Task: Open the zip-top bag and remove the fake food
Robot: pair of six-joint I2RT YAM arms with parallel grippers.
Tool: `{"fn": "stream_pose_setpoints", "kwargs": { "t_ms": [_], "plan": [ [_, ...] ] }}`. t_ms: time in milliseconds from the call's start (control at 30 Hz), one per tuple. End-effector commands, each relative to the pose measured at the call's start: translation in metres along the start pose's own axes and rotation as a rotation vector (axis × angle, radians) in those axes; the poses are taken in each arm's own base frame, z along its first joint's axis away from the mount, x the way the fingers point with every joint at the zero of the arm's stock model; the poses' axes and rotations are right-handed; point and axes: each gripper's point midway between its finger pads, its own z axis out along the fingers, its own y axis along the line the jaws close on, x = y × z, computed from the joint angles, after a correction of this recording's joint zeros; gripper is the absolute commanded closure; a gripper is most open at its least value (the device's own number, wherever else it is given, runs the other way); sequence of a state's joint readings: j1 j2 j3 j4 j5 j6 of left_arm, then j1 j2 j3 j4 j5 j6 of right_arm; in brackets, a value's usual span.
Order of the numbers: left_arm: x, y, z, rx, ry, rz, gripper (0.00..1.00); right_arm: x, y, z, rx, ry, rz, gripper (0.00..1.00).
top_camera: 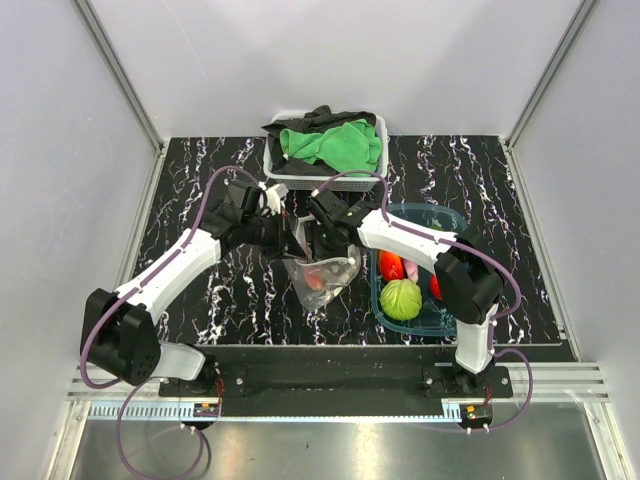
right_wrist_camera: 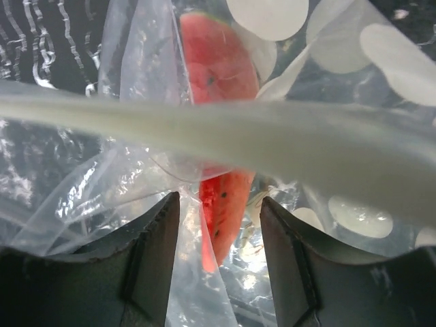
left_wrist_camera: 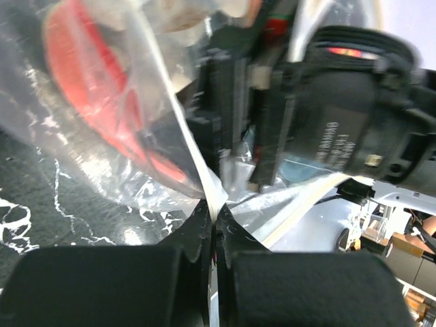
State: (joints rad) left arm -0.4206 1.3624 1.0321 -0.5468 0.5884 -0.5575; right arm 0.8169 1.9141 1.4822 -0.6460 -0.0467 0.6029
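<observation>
top: zip-top bag hangs just below left gripper and right gripper.
left wrist: jaws pinched tight on the bag's edge.
right wrist: jaws narrowly apart, bag film and watermelon slice just ahead between them.

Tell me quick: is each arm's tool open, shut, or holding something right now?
Left tool: shut, pinching the zip-top bag by its edge.
Right tool: open, with bag plastic in the gap but nothing gripped.

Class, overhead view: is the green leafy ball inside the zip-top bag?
No, the green leafy ball lies in the teal tub, beside the zip-top bag.
</observation>
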Motion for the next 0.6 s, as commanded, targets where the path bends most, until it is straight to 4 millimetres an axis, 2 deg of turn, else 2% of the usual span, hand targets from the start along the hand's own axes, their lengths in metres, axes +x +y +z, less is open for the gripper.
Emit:
{"fn": "stream_pose_setpoints", "kwargs": {
  "t_ms": [0,200,400,567],
  "plan": [
    [-0.02,-0.035,-0.013,0.052,-0.07,0.063,1.0,-0.006,0.018,-0.005,-0.096,-0.016,-0.002,0.41],
    [-0.02,-0.045,-0.011,0.061,-0.065,0.076,1.0,0.002,0.017,0.011,-0.108,0.017,0.003,0.42],
    [-0.018,-0.042,-0.008,0.045,-0.064,0.069,1.0,0.015,0.017,0.023,-0.142,0.052,0.034,0.43],
    [-0.014,-0.036,-0.005,0.027,-0.06,0.06,1.0,0.018,0.029,0.02,-0.213,0.068,0.036,0.39]
  ]
}}
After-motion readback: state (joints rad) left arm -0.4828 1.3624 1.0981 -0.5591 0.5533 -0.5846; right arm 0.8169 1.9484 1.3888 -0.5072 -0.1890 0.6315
